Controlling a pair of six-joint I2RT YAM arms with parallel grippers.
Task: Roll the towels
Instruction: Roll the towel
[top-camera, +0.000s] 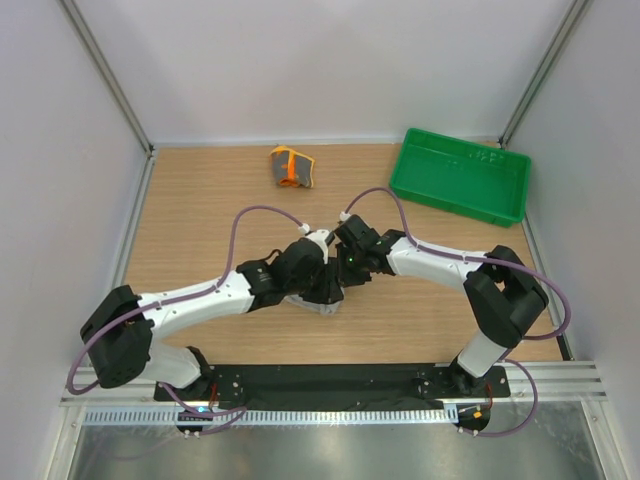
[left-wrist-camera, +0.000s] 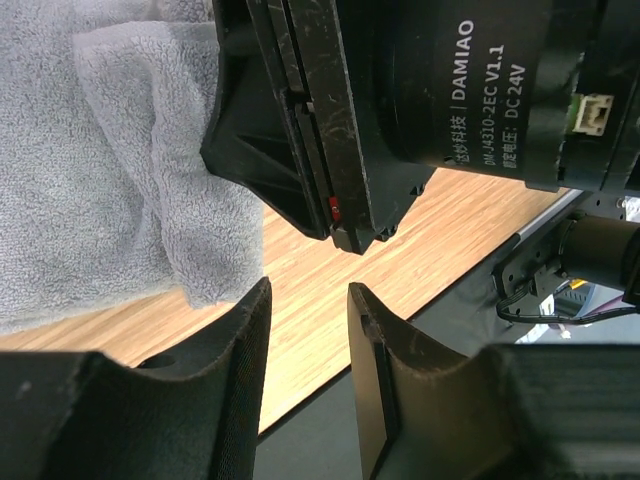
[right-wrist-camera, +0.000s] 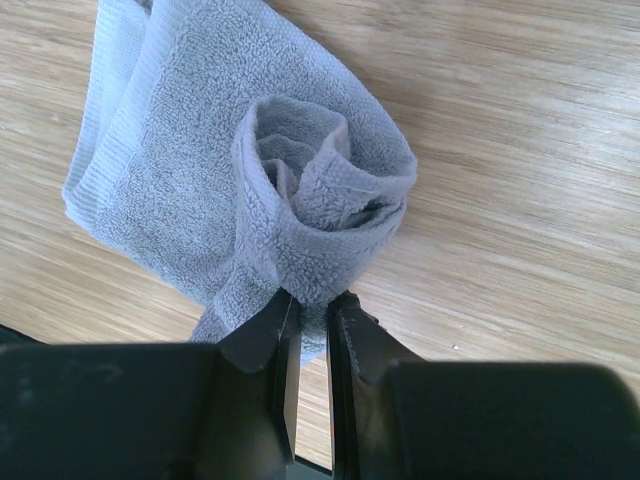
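Rolling the grey towel (right-wrist-camera: 200, 190), at the centre of the tabletop (top-camera: 200, 190), looks half done — the right claw (right-wrist-camera: 311, 312) is clenched on its curled end, the left claw (left-wrist-camera: 305, 335) released just beside it. Next, likely, turn the roll on over the loose flat part

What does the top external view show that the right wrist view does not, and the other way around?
Only the top external view: the orange patterned towel, bundled up at the far side, the green tray, and the left arm and right arm meeting mid-table. Only the right wrist view: the grey towel with its spiral rolled end pinched by the right gripper. Both: the wooden table, and the grey towel, mostly hidden from above.
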